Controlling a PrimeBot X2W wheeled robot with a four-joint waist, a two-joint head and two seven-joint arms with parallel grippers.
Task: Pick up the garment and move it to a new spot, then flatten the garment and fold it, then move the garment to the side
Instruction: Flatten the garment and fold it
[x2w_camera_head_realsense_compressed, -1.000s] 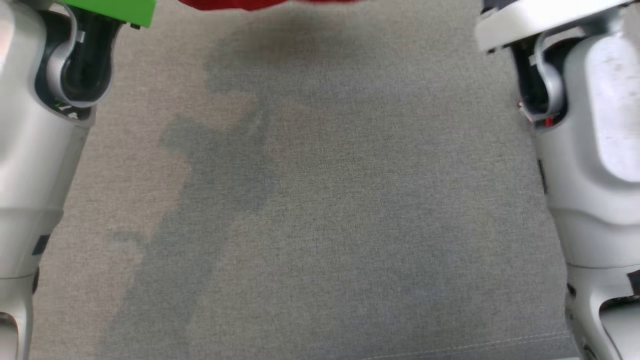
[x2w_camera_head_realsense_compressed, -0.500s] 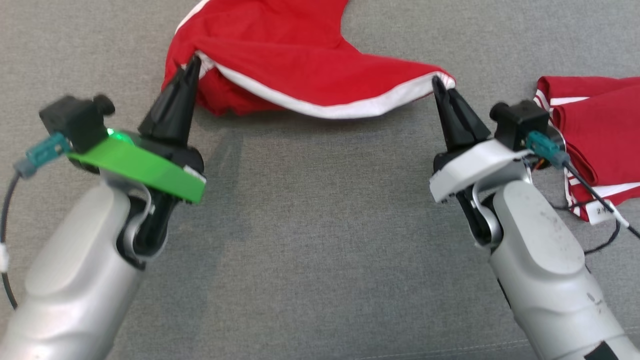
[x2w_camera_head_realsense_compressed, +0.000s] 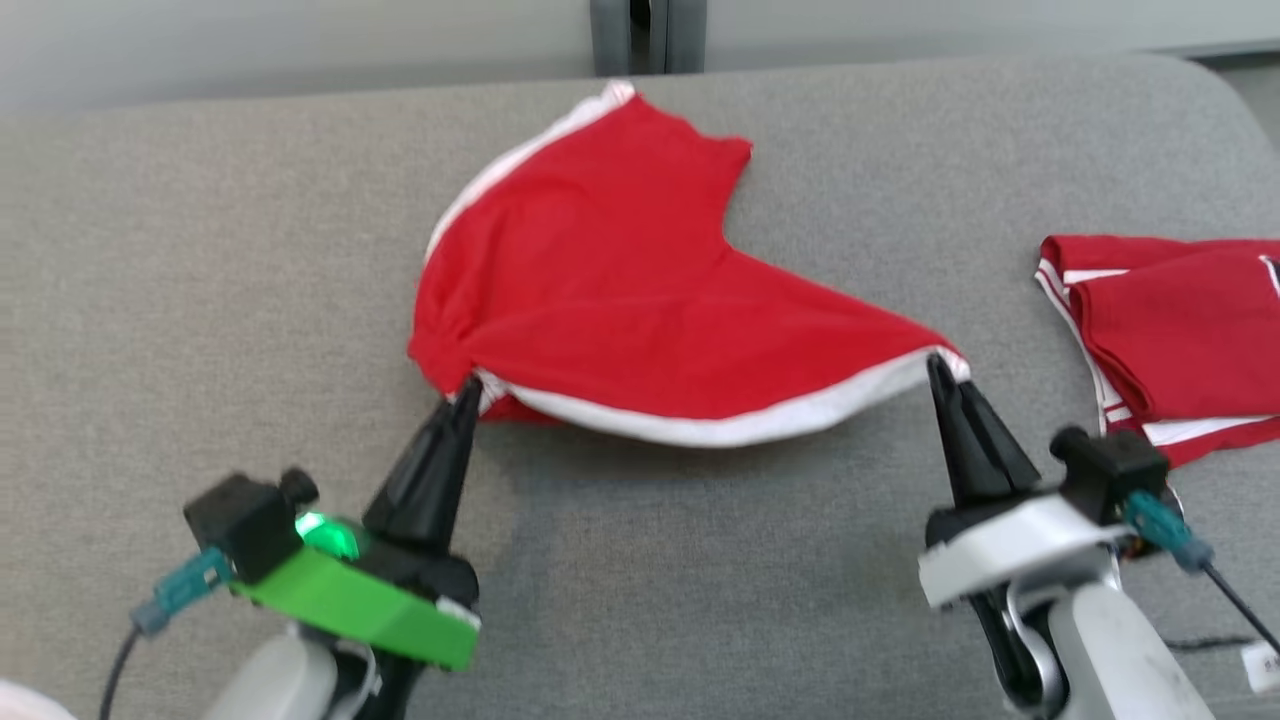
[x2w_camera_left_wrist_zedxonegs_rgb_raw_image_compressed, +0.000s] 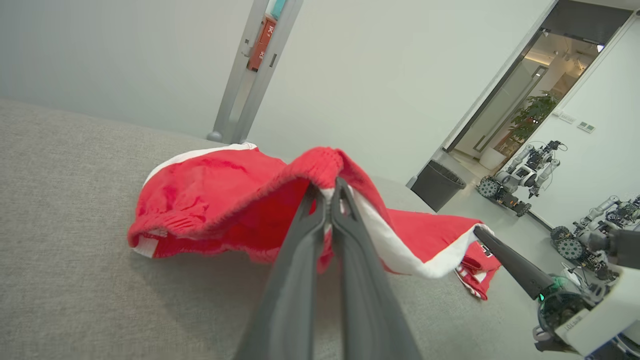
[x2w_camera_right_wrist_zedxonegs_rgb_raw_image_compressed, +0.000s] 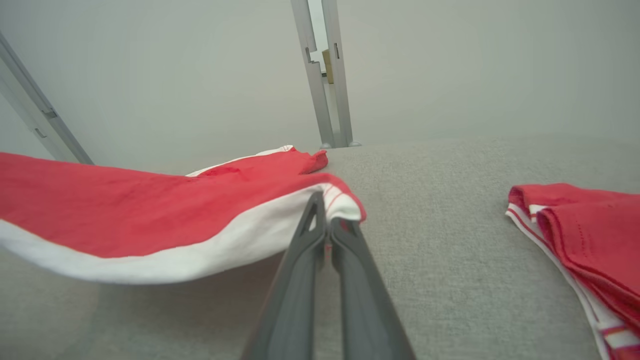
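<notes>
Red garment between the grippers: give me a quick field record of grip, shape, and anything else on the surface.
item: red garment with white trim
left gripper: shut on the garment's near left corner
right gripper: shut on the garment's near right corner
near edge: white-trimmed edge sags between the two grippers, lifted off the surface
far part: rests bunched on the grey padded surface
flattened: not yet
other item: folded red cloth lies to the right, apart from the held garment
</notes>
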